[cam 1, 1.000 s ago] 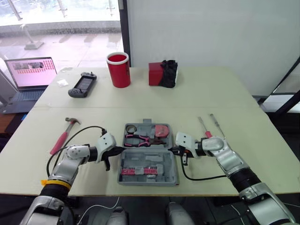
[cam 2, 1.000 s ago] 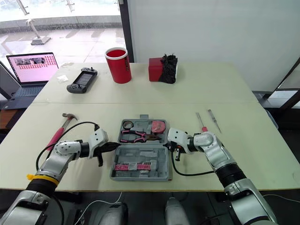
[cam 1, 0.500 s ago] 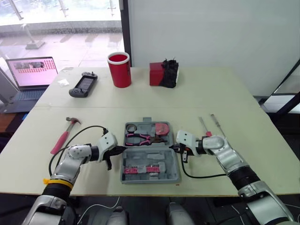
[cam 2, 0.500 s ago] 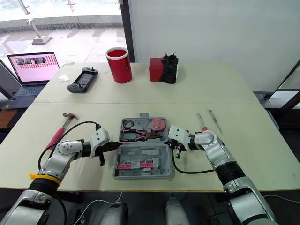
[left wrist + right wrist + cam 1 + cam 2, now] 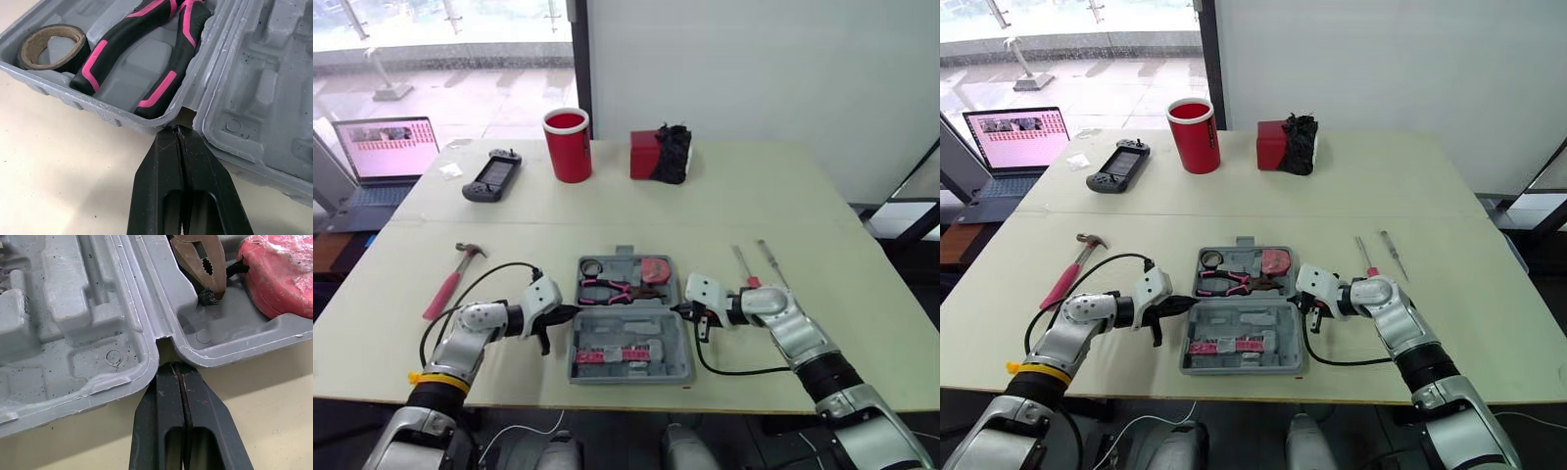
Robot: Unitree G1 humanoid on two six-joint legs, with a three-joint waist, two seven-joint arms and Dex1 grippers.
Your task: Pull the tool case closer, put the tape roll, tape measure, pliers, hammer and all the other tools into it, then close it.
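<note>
— How many tools do you count?

— Six. One hammer [image 5: 450,283] at the left of the frame, one tape roll [image 5: 590,267], one pair of pliers [image 5: 612,289], one tape measure [image 5: 654,270] (those three lie together in the centre), and two screwdrivers [image 5: 741,264] side by side at the right.

— And cases?

— One tool case [image 5: 677,343], open, lower middle.

— What about the top of the frame?

— One cup [image 5: 568,145], one game controller [image 5: 490,176], one laptop [image 5: 382,157] at the upper left edge, one red box [image 5: 644,157], and one black bundle [image 5: 673,154] against it. Five things, one of each kind.
</note>
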